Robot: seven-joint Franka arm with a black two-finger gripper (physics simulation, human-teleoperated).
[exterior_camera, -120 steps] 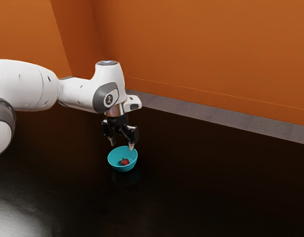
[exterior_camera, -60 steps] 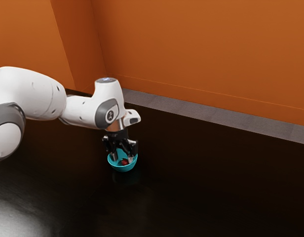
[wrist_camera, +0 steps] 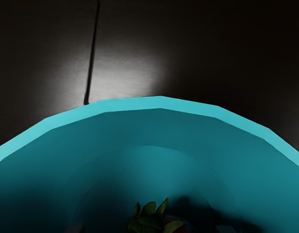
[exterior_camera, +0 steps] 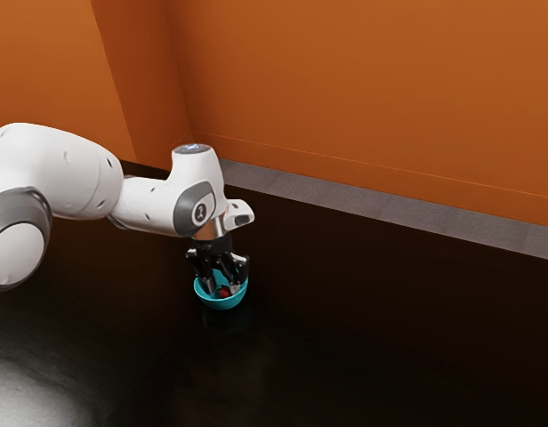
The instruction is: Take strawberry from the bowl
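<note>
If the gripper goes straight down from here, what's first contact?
Probably the bowl, its inside surface below the fingers; they stand open with the strawberry between them. Depth's unclear, so the remaining gap is a guess.

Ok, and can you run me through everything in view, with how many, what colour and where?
Strawberry: one, red with green leaves, inside the bowl.
Bowl: one, turquoise, on the table.
Table: one, black or very dark, under the bowl.
Thin line: one, black, on the table, running toward the bowl's rim.
Floor strip: one, grey, between table and walls.
Walls: at least two faces, orange, behind the table.
Arm: one, white with grey parts, coming in from the exterior view's left.
Gripper: one, black with paler fingertips, open, reaching into the bowl around the strawberry.
</note>
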